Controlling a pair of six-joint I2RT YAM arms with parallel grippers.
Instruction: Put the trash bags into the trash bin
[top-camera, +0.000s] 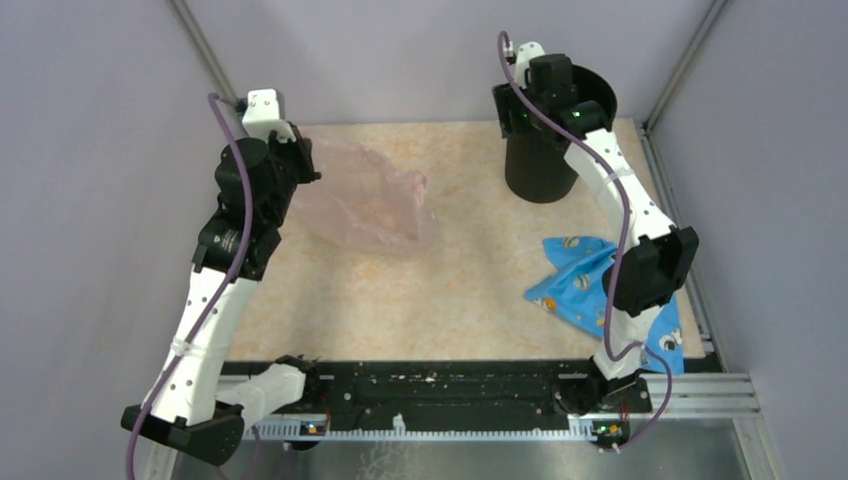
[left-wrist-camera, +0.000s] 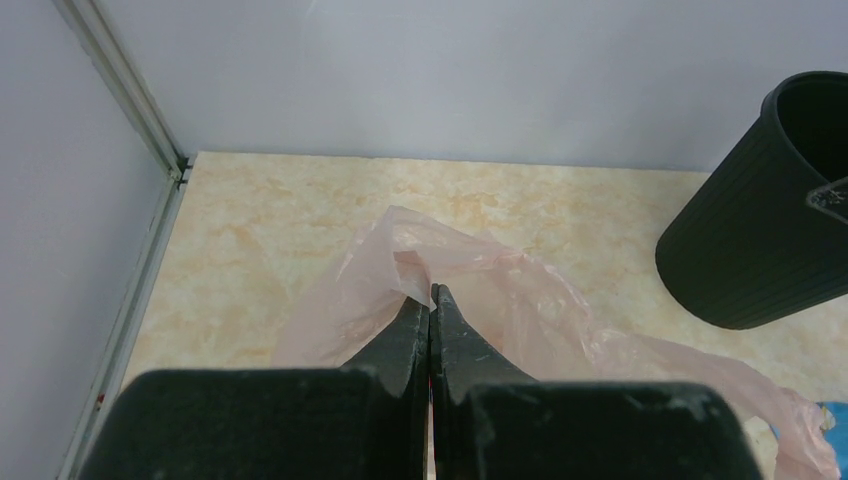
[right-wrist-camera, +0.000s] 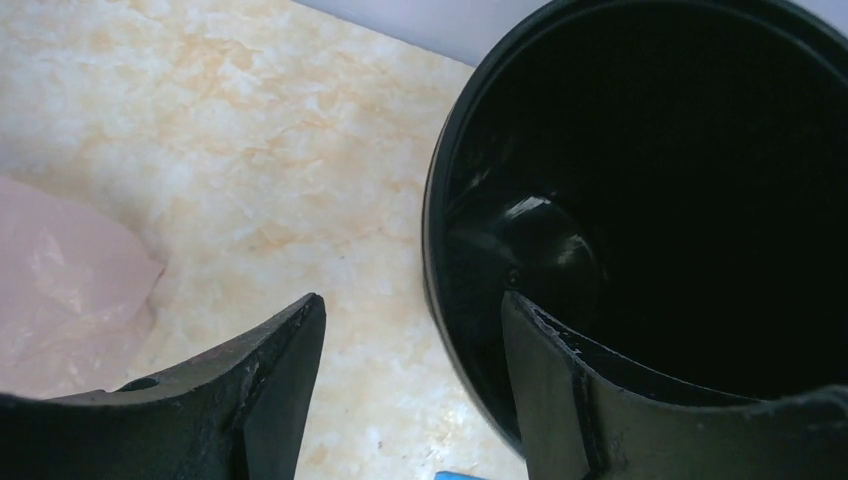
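Top view: the pink bag (top-camera: 370, 205) is in the far-left part of the table (top-camera: 450, 300), roughly 10 o'clock from the middle. It's well apart from the bin (top-camera: 540, 165), so it's not in there yet. The bin stands upright at about 1 o'clock, near the back wall.

The left jaws are pressed together, with a fold of the bag (left-wrist-camera: 520, 290) pinched right at their tips. In the left wrist view the film peaks up where it's caught. The rest trails off toward 4 o'clock, crinkled and see-through. Can't tell how much of it is resting on the table and how much is hanging.

The right jaws are spread wide and holding nothing. In the right wrist view they straddle the 9 o'clock side of the bin's rim (right-wrist-camera: 440, 230). One finger is over bare table, the other over the bin's mouth. I can't tell if either one actually touches the rim. Inside the bin there's just the glossy black bottom. A corner of the bag (right-wrist-camera: 60, 290) shows at the left edge of that view.

Also a blue sheet (top-camera: 575, 280) with little cartoon prints lies crumpled at about 4 o'clock, partly under the right arm. Cloth or plastic, can't tell.
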